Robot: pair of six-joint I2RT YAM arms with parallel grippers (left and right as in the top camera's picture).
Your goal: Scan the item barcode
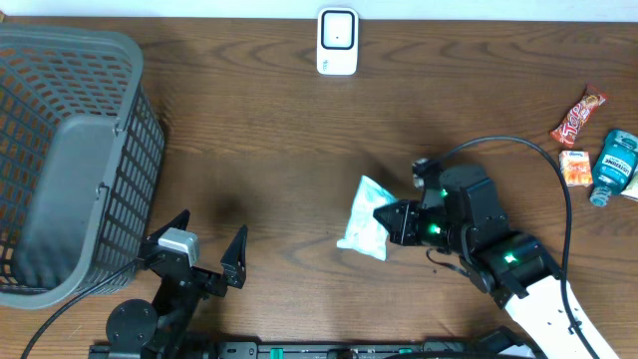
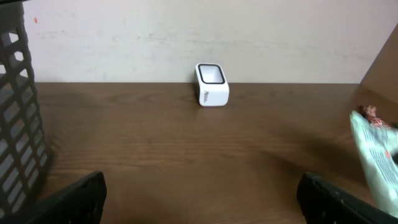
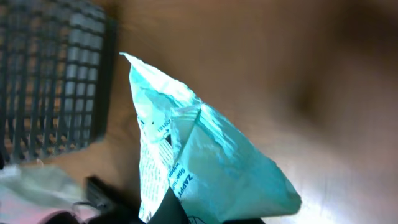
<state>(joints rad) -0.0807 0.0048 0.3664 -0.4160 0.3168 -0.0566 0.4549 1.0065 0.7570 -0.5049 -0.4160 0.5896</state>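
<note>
Mint packet (image 1: pixel 365 217) pinched in right end effector (image 1: pixel 391 221).

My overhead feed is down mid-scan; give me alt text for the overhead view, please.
The right arm, jaws shut, holds a pale green packet at mid-table, well short of the white scanner at the far edge. The left arm sits near the front, jaws wide open, beside a grey basket; snacks lie at the right edge.
</note>
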